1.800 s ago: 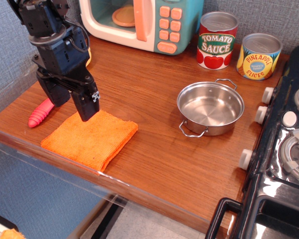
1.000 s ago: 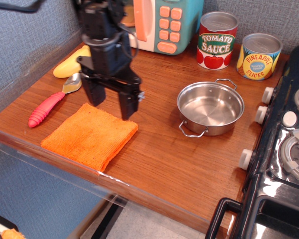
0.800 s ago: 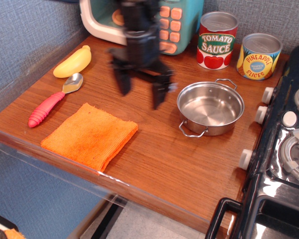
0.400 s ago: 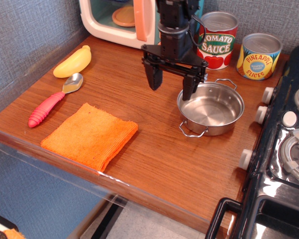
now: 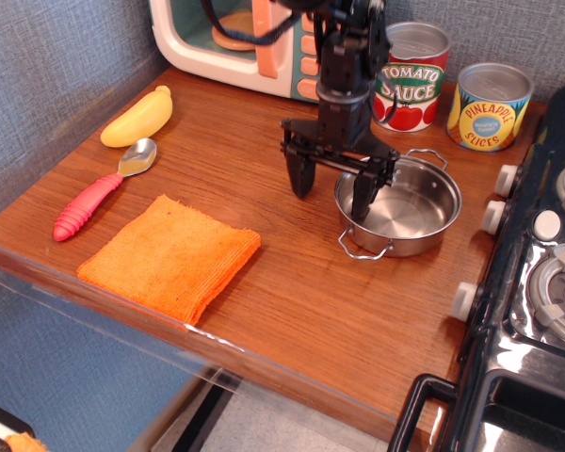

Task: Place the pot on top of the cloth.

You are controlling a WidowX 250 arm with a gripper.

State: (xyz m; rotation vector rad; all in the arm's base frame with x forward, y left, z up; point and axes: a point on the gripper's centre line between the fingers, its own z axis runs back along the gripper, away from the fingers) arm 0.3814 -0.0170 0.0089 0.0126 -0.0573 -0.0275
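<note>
The shiny steel pot (image 5: pixel 405 209) with two wire loop handles stands on the wooden counter at the right. The orange cloth (image 5: pixel 169 256) lies flat near the front left edge, well apart from the pot. My gripper (image 5: pixel 333 196) is open and low over the pot's left rim. One finger (image 5: pixel 363 201) reaches inside the pot. The other finger (image 5: pixel 303 176) hangs outside it, to the left. The jaws straddle the rim and hold nothing.
A toy microwave (image 5: pixel 264 42) stands at the back. A tomato sauce can (image 5: pixel 411 77) and a pineapple can (image 5: pixel 490 105) stand behind the pot. A yellow banana (image 5: pixel 137 116) and a red-handled spoon (image 5: pixel 99 192) lie at the left. A black stove (image 5: pixel 546 282) borders the right.
My gripper has travelled from above the cloth rightward across the counter to the pot, then dropped lower so one finger sits inside the rim. Pot and cloth have not moved.
</note>
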